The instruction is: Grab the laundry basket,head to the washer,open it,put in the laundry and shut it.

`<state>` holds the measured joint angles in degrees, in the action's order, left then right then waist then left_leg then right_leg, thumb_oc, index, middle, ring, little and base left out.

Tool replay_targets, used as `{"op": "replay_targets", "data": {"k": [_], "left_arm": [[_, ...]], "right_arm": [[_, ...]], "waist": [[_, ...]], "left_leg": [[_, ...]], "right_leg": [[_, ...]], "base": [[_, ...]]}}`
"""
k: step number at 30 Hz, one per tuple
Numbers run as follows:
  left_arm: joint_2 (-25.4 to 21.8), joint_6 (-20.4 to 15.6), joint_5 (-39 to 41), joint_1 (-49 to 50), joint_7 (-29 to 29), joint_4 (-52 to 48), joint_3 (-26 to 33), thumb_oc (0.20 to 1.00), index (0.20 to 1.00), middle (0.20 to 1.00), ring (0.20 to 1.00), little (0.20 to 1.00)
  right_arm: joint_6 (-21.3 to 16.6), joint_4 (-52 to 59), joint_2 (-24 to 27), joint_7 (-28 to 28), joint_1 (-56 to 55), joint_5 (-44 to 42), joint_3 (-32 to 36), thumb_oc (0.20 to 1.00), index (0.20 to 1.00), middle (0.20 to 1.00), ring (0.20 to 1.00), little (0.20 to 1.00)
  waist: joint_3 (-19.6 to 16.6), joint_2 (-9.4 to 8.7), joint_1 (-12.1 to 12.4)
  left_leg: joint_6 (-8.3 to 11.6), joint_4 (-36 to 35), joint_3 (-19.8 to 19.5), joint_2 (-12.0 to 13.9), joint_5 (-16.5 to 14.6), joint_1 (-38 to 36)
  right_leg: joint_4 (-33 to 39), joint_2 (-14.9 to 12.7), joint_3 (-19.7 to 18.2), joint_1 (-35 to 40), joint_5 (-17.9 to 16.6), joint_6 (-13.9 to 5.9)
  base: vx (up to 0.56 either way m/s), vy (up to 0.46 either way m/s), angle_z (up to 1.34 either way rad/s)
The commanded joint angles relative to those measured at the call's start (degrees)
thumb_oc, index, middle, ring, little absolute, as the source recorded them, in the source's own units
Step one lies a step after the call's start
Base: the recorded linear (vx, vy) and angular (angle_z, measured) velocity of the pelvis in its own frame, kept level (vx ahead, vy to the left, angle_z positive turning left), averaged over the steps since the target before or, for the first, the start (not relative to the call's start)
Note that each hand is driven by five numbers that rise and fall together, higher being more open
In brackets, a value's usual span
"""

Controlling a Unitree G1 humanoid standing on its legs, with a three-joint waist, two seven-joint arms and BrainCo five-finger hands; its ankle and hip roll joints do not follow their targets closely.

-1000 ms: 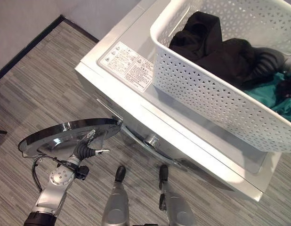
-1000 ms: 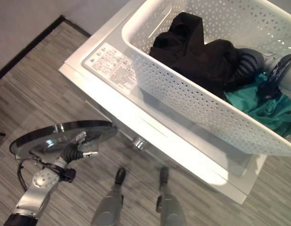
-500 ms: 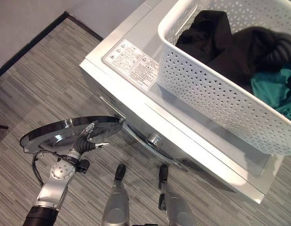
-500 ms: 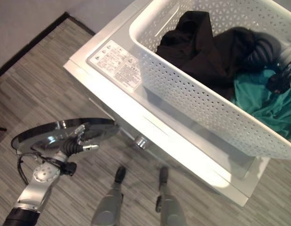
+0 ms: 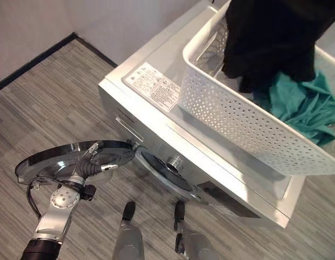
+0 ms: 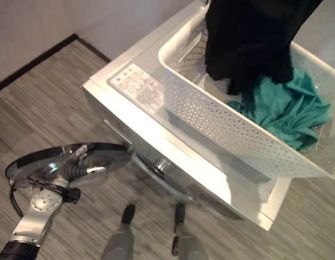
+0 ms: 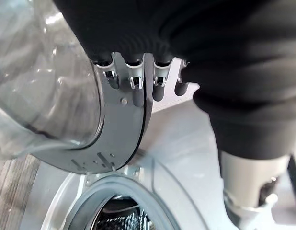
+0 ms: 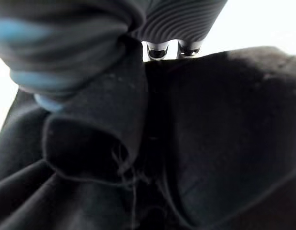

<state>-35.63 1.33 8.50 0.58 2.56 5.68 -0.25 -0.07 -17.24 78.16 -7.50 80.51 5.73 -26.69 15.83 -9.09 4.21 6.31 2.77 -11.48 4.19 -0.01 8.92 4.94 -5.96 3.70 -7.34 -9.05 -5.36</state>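
Observation:
The white laundry basket stands on top of the white washer. A black garment hangs lifted above the basket, its lower end still inside; teal laundry lies under it. In the right wrist view my right hand is shut on bunched black cloth. The round glass washer door is swung wide open to the left. My left hand is against it, fingers spread open. The drum opening shows below the door.
A control knob sits on the washer's front, and a label sticker on its top. A wall with a dark baseboard runs along the left behind the grey wood floor.
The black garment has been pulled up out of the basket, uncovering the teal laundry. The camera has shifted. The left hand stays on the open door.

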Motion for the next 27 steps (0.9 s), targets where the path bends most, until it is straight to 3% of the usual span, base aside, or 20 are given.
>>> {"op": "replay_targets", "data": {"k": [1, 5, 10, 18, 23, 27], "left_arm": [[-4.4, -4.6, 0.3, 2.8, -2.4, -0.9, 0.4, 1.0, 1.0, 1.0, 1.0, 1.0], [-4.2, -4.7, 0.0, 2.4, -3.3, -0.9, 0.0, 1.0, 1.0, 1.0, 1.0, 1.0], [-3.5, -4.6, -0.8, 1.0, -4.2, -0.6, -0.8, 1.0, 1.0, 1.0, 1.0, 1.0], [-1.6, -4.1, -2.6, -1.2, -4.9, -0.2, -2.5, 1.0, 1.0, 1.0, 1.0, 1.0], [-1.8, -3.6, -3.6, -1.4, -4.3, -0.8, -2.9, 1.0, 1.0, 1.0, 1.0, 1.0], [-1.9, -3.6, -3.7, -1.0, -4.3, -0.7, -2.2, 1.0, 1.0, 1.0, 1.0, 1.0]], "right_arm": [[1.9, -3.9, -0.6, -7.4, 6.4, 2.6, -1.4, 0.2, 0.2, 0.2, 0.2, 0.2], [5.1, -7.2, -1.2, -11.9, 10.4, 11.2, -4.1, 0.2, 0.2, 0.2, 0.2, 0.2], [7.0, -8.4, -0.5, -16.4, 11.8, 16.1, -3.9, 0.2, 0.2, 0.2, 0.2, 0.2], [8.3, -7.2, 1.5, -22.2, 7.6, 16.6, 3.5, 0.2, 0.2, 0.2, 0.2, 0.2], [9.5, -7.0, 5.1, -23.6, 5.0, 16.7, 7.3, 0.2, 0.2, 0.2, 0.2, 0.2], [9.8, -6.6, 6.2, -23.5, 3.6, 16.7, 8.2, 0.2, 0.2, 0.2, 0.2, 0.2]], "waist": [[-6.6, -0.99, 0.2], [-7.5, -0.8, 0.5], [-8.3, -0.61, 0.4], [-8.9, -0.27, -0.1], [-9.1, -0.62, -1.2], [-8.6, -1.07, -1.9]], "left_leg": [[-2.25, 3.1, -2.2, 1.9, -10.0, -1.5], [-2.35, 3.4, -2.4, 1.8, -10.6, -2.3], [-2.6, 4.3, -2.6, 1.4, -11.3, -2.8], [-3.53, 7.0, -2.3, -0.6, -13.2, -2.8], [-5.15, 9.1, -1.7, -3.5, -14.6, -2.7], [-6.2, 10.2, -0.1, -5.0, -15.3, -2.5]], "right_leg": [[-3.8, -4.6, -0.6, 2.1, 8.6, -2.46], [-3.6, -4.7, -0.5, 3.0, 8.6, -2.63], [-3.7, -5.0, -0.7, 3.9, 8.9, -2.88], [-4.1, -6.9, -0.4, 4.9, 8.2, -3.97], [-5.1, -9.4, -0.7, 4.5, 6.0, -5.44], [-5.4, -11.0, -1.6, 3.6, 2.3, -6.4]], "base": [[0.04, -0.005, 0.03], [0.03, 0.009, 0.02], [0.01, 0.016, 0.0], [-0.01, 0.096, 0.01], [-0.03, 0.167, 0.04], [-0.06, 0.132, -0.12]]}}
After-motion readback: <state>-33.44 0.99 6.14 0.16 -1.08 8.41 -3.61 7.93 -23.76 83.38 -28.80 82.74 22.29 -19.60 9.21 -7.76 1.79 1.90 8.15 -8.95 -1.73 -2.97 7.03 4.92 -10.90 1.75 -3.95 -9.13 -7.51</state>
